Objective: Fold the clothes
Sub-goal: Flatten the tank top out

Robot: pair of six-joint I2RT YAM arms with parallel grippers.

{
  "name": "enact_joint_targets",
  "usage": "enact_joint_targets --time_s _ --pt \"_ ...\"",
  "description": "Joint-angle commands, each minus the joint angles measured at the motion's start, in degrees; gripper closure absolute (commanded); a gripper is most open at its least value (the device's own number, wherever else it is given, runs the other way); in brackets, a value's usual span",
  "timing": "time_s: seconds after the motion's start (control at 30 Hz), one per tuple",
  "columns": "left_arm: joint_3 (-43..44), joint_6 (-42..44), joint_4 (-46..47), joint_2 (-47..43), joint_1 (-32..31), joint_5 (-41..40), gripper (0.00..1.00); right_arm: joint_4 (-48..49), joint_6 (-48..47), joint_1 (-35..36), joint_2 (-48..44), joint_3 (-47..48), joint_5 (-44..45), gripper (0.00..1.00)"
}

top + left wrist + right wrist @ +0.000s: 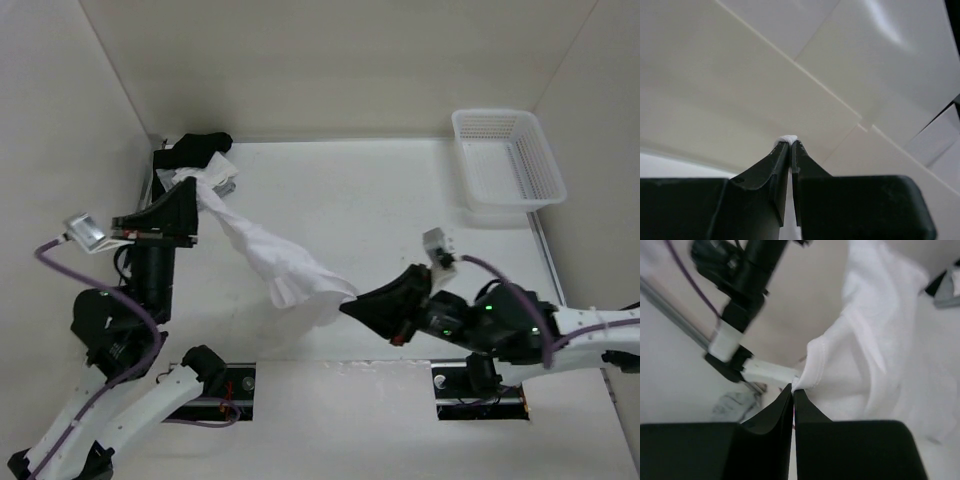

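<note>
At your far left, in the back corner of the white desk (380,200), lies a heap of black, white and grey garments (197,155). Just in front of it, your left tool (197,205) has its fingers pressed together on a small white tuft of the thin white sleeveless top (280,260). The top runs from there as a twisted, bunched band, diagonally toward the near centre of the desk. At that end your right tool (345,305) is clamped on a stitched hem edge. At the far right stands a white plastic mesh basket (505,170), well apart from the top.
</note>
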Motion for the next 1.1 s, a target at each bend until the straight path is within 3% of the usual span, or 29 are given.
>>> enact_joint_targets --time_s 0.0,0.2,0.3,0.43,0.53,0.67,0.77,0.83,0.97,1.03,1.07 --pt "5.50 4.63 0.44 -2.23 -0.04 -3.47 0.95 -14.38 -6.36 7.15 -3.09 9.49 15.52 0.95" --pt "10.43 4.10 -0.36 -0.92 -0.30 -1.89 0.95 -12.04 -16.73 18.76 -4.15 16.81 30.21 0.96" --pt "10.35 4.63 0.43 1.45 0.05 -1.10 0.95 -8.17 -19.12 17.04 -6.42 13.14 32.51 0.95" --pt "3.69 4.11 3.50 7.59 0.66 -1.10 0.95 -8.94 -12.91 -0.33 -8.46 6.02 24.73 0.95" --pt "-4.31 2.09 10.78 14.53 2.94 -1.01 0.94 -10.53 -5.08 -18.00 -5.30 1.54 9.36 0.96" --pt "-6.27 -2.47 19.14 31.11 12.85 4.85 0.94 -0.11 0.82 -41.64 6.80 -6.11 -9.82 0.97" --pt "1.08 -7.75 23.72 48.15 20.51 12.94 0.94 8.86 3.11 -52.30 21.64 -4.56 -16.69 0.97" --pt "10.39 -8.99 23.64 59.85 22.80 16.29 0.94 11.26 3.90 -57.05 31.40 0.44 -19.59 0.97" --pt "33.32 -7.33 14.97 78.76 23.78 19.11 0.94 8.91 6.45 -64.44 49.95 15.89 -23.91 0.99" --pt "40.19 -7.15 10.56 83.26 23.95 20.25 0.87 6.35 7.16 -66.12 55.76 22.23 -22.78 0.95" --pt "41.71 -6.89 9.59 84.33 24.04 21.13 0.80 5.39 7.16 -66.65 57.88 24.53 -22.07 0.88"
